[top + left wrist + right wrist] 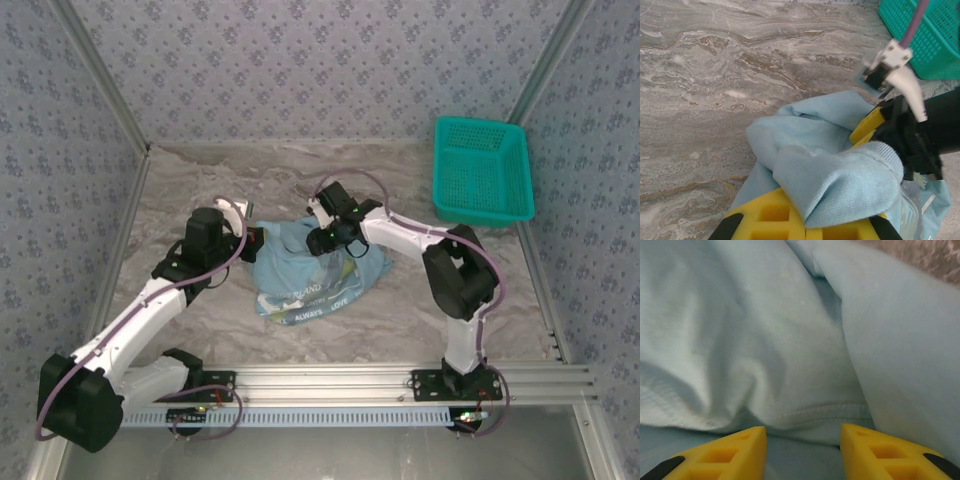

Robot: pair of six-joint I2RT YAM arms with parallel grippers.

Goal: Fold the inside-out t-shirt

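The crumpled shirt (pixel 300 278) shows no clear long axis, its lettered end at 6 o'clock, with the left gripper (pixel 257 242) pinching its 9 o'clock edge and the right gripper (pixel 802 445) parted over it.

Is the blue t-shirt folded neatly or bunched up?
Bunched up: the t-shirt lies crumpled on the table, one edge pinched in the left gripper.
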